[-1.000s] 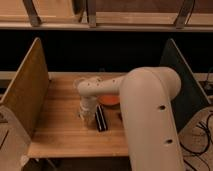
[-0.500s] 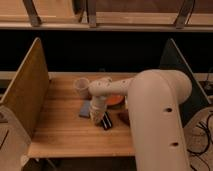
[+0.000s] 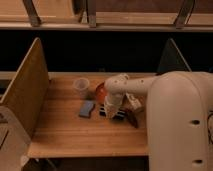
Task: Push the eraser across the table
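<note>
A: Where is the tool right now?

B: Just right of the frame's centre, hanging low from the white arm that reaches in from the big white body at the lower right. It sits right over the eraser — low enough that I'd judge it is meant to shove, not lift.

A: Open wide, narrow, gripping something?

B: I cannot tell; the wrist hides that.

A: And the eraser itself?

B: A dark oblong lying flat on the worktop, mid-frame, mostly covered by the tool. The blue pad lies just to its left, close but apart. A reddish-brown oblong rests just to its right.

A: Why come at it from above like that?

B: Likely because neighbours crowd it — the pad on one side, the brown piece on the other, an orange bowl just behind, with a clear cup further to the upper left. Pressing down from overhead keeps the contact on the eraser alone.

A: Any free direction?

B: Toward the bottom of the frame the planks are bare, so that looks the easiest way to slide it.
</note>
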